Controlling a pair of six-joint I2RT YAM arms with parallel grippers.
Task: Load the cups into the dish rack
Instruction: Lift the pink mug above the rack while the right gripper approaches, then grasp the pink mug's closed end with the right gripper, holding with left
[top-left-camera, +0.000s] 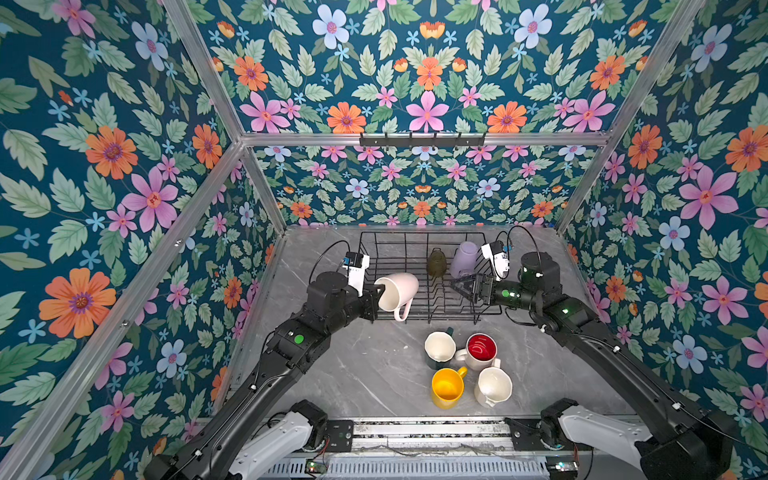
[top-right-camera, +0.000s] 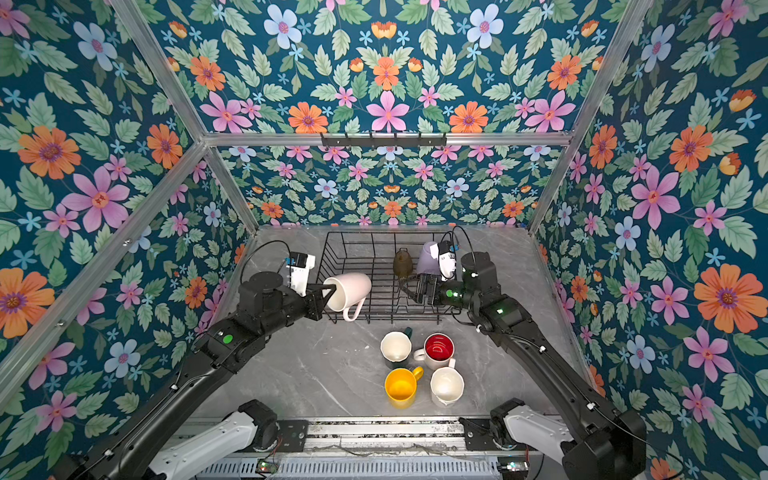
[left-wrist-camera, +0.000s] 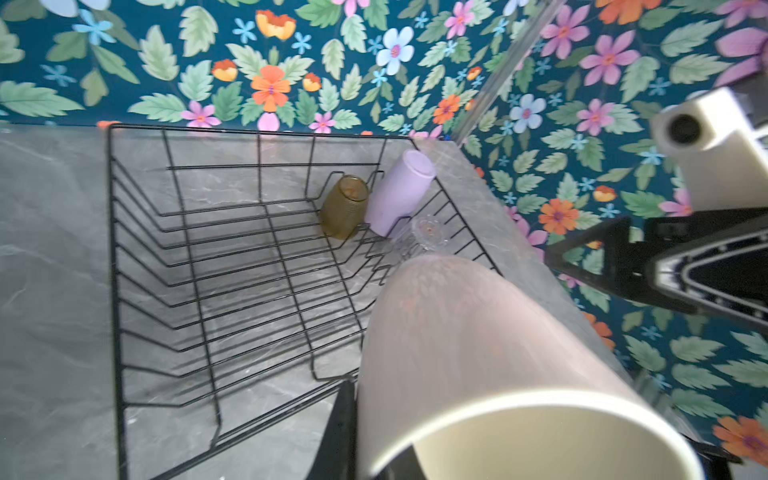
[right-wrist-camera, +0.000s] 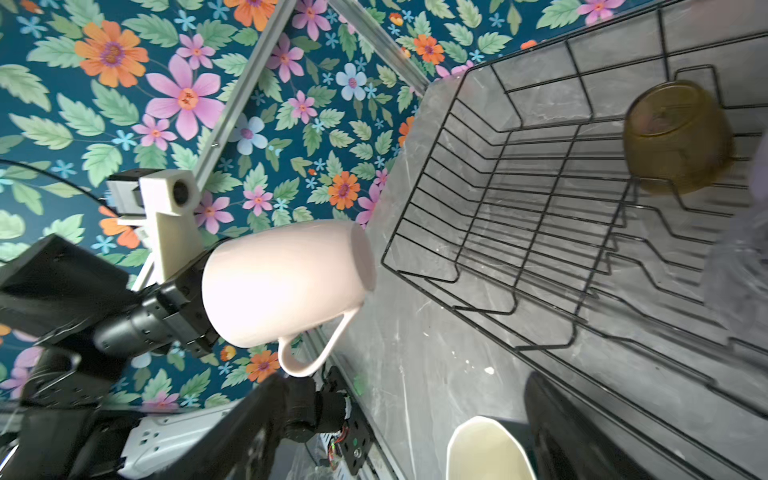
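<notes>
The pale pink mug (top-left-camera: 397, 291) was gripped at its rim by the left fingers (top-left-camera: 376, 295) and tipped on its side over the left edge of the dish rack (top-left-camera: 422, 234). The right fingers (top-left-camera: 465, 287) were spread wide and empty above the rack's right side. The olive-amber glass (top-left-camera: 436, 262), lilac tumbler (top-left-camera: 465, 259) and clear glass (left-wrist-camera: 430, 235) were seen inside the rack. Four mugs (top-left-camera: 446, 387) were stood on the desk (top-left-camera: 365, 365).

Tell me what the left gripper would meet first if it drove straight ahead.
Probably the clear glass in the dish rack: the pale pink mug held by the left gripper points at it, with the right gripper close by. Height is unclear.
</notes>
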